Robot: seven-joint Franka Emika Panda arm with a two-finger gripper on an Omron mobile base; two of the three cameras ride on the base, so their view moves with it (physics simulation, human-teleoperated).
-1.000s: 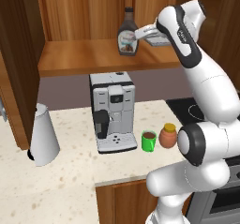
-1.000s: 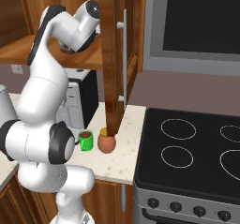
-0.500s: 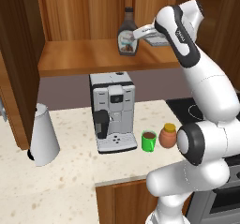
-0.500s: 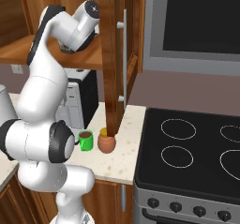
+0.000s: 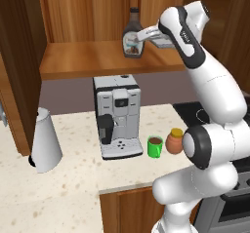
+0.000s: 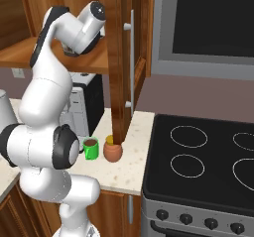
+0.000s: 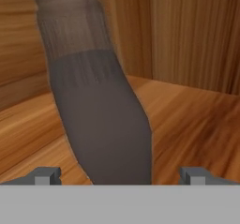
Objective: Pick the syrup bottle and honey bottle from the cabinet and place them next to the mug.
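Pincer spread beside the syrup bottle

Left base view: gripper (image 5: pixel 141 35) stood spread at the syrup bottle (image 5: pixel 132 36) on the cabinet (image 5: pixel 97 61) shelf. Right base view: honey bottle (image 6: pixel 112 150) sat just beside the mug (image 6: pixel 90 148). Hand view: bottle (image 7: pixel 96 101) stood between both fingertips (image 7: pixel 44 175)

Dark brown syrup bottle (image 5: pixel 132 41) with black cap and pale label, warm-brown wooden cabinet (image 5: pixel 88 61), bright green mug (image 5: pixel 155 146), orange-brown honey bottle (image 5: pixel 174 141) with yellow lid, speckled cream bench (image 5: pixel 78 183), white kettle (image 5: pixel 44 140).
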